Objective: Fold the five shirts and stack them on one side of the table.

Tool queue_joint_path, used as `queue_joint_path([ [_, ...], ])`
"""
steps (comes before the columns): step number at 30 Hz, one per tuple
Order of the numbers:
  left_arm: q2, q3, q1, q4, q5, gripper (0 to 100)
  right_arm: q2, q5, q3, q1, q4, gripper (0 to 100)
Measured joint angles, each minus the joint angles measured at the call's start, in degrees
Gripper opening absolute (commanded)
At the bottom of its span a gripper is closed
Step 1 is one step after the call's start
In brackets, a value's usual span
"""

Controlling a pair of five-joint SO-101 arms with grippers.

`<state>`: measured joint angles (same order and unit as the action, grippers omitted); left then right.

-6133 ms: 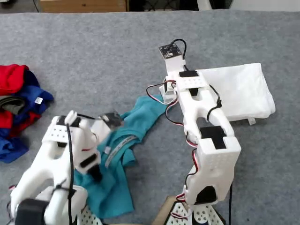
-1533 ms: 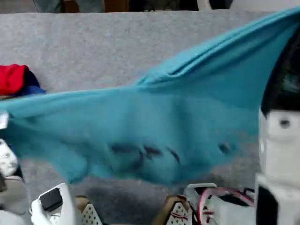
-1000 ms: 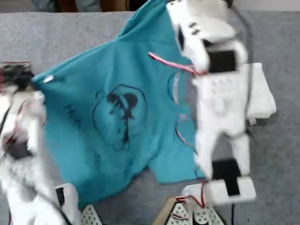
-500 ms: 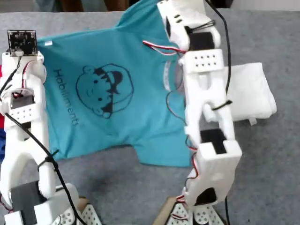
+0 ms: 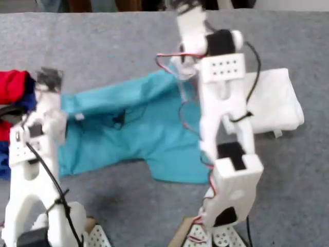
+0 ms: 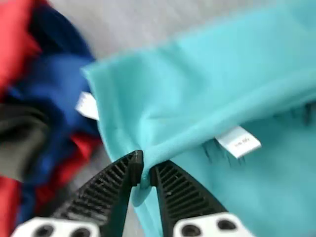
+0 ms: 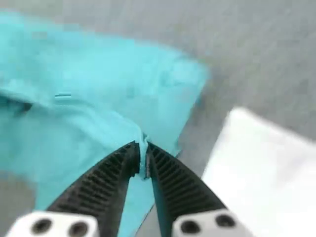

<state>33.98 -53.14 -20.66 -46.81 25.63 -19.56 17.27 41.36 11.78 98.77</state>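
Note:
The teal shirt (image 5: 146, 136) lies across the middle of the grey table, its far edge lifted and doubled over so the print is mostly hidden. My left gripper (image 5: 62, 109) is shut on the shirt's left corner beside a white tag (image 6: 238, 143). The left wrist view shows the left gripper (image 6: 145, 170) pinching a fold of the teal shirt (image 6: 237, 74). Over the shirt's right end, my right gripper (image 5: 180, 77) is shut on its edge. The right wrist view has the right gripper (image 7: 143, 159) nipping a ridge of the teal shirt (image 7: 98, 94).
A folded white shirt (image 5: 270, 100) lies at the right, close to the right arm, and is also visible as the white shirt (image 7: 266, 168). A loose pile of red, blue and black shirts (image 5: 15, 103) sits at the left edge, seen as the pile (image 6: 34, 98).
Both grippers have drawn the shirt's far edge toward the near side and lower. The shirt, spread flat with its print showing half a second ago, now doubles over itself.

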Motion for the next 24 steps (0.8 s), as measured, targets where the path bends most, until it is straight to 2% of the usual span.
queue_joint_path([
  [5,7.47,-5.89,0.0,-10.11,8.09,3,9.23,-0.26,-16.09,0.7,1.14,1.3],
  [11,14.42,-9.14,0.0,-17.41,9.85,3,25.67,-0.26,-38.07,1.05,-1.76,1.3],
  [18,17.23,-10.9,-2.2,-20.75,9.93,3,43.25,-0.26,-63.65,1.05,-9.32,1.3],
  [24,17.58,-12.4,-4.31,-21.01,13.71,3,52.48,-0.26,-79.47,0.88,-13.98,1.3],
])
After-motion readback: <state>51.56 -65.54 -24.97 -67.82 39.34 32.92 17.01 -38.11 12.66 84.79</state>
